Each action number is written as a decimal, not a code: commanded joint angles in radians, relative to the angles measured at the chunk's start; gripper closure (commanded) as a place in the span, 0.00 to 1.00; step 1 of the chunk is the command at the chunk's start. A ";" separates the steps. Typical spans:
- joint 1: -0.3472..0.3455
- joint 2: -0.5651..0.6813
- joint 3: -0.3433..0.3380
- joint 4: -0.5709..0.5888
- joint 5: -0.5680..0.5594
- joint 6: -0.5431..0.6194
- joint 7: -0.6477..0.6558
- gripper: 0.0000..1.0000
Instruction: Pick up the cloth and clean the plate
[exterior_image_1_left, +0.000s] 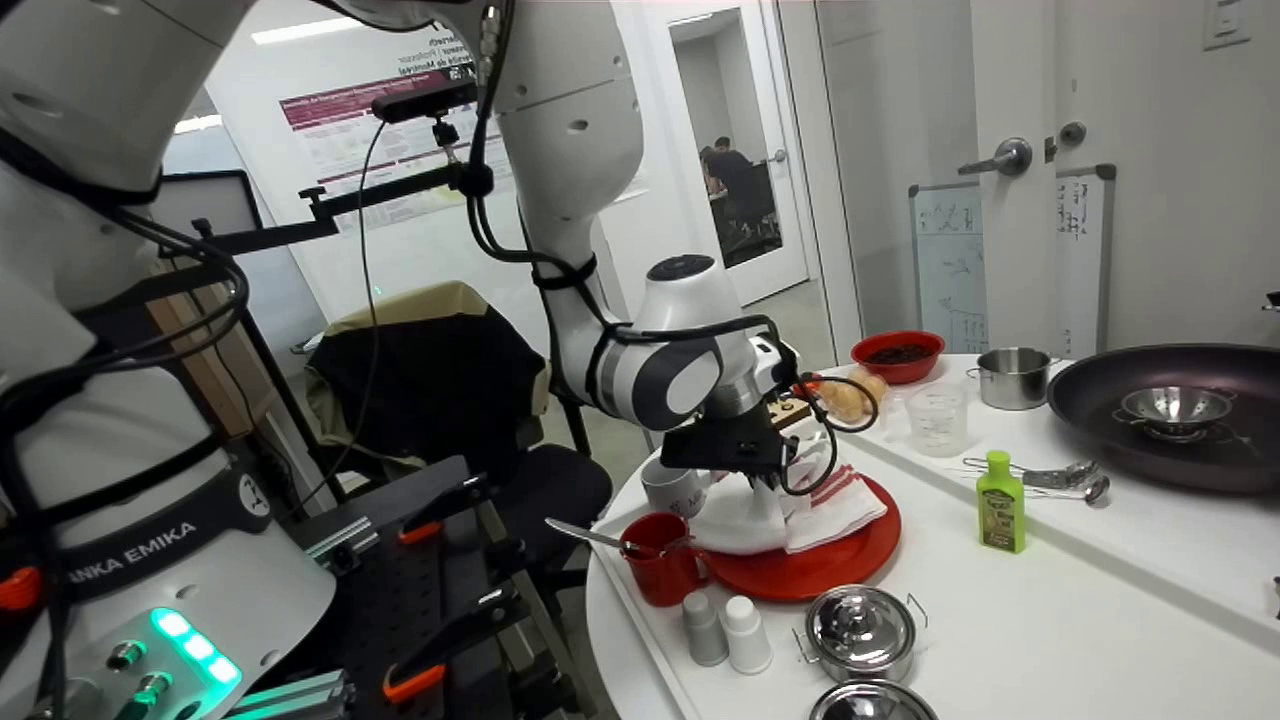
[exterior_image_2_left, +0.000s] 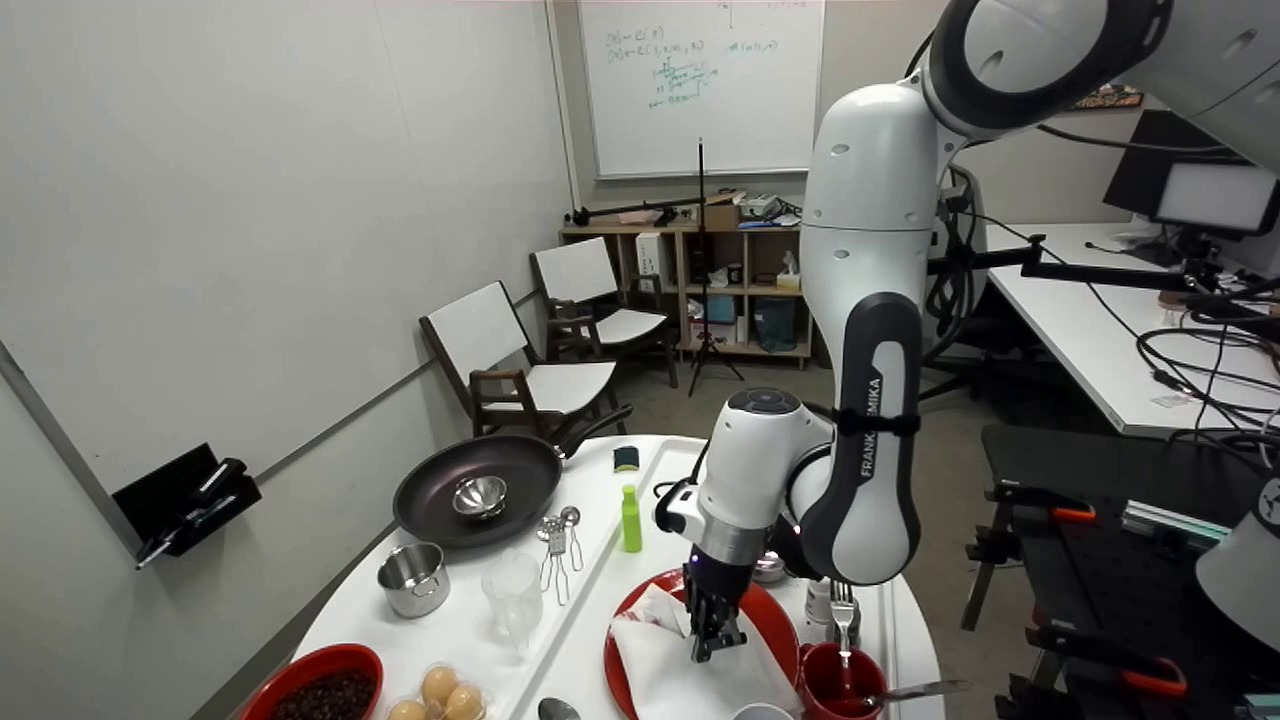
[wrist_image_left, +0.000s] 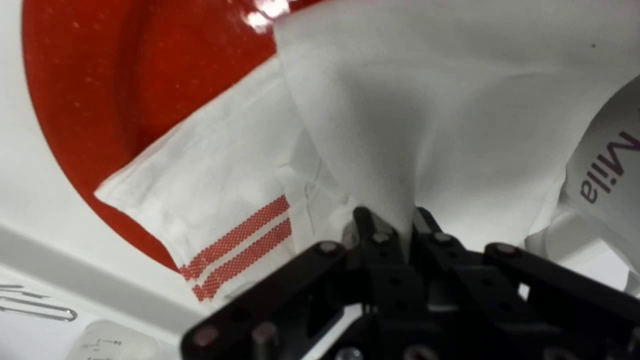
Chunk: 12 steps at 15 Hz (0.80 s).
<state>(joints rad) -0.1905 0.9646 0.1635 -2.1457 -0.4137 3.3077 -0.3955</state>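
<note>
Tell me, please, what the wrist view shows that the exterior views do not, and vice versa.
Only the wrist view lets you clearly read "Mila" on the white mug and see the white cloth pinched between the fingers.
Only the exterior views show the frying pan, green bottle, red bowl and red mug.
All share the white mug, the white cloth, the red plate it partly covers, and the translucent measuring cup.

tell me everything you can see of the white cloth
The cloth is white, soft-looking fabric with two red stripes on one part. It lies creased and folded over the red plate, leaving some of the plate bare. The hand grips a raised, gathered fold. Whether the cloth touches the printed mug, I cannot tell.
</note>
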 joint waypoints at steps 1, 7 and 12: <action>-0.050 -0.017 -0.022 -0.041 -0.017 0.037 -0.005 0.97; -0.138 -0.022 -0.024 -0.043 -0.023 0.051 -0.002 0.97; -0.162 -0.065 -0.010 -0.081 -0.043 0.120 0.009 0.97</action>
<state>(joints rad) -0.3364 0.9551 0.1423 -2.1709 -0.4263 3.3792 -0.3956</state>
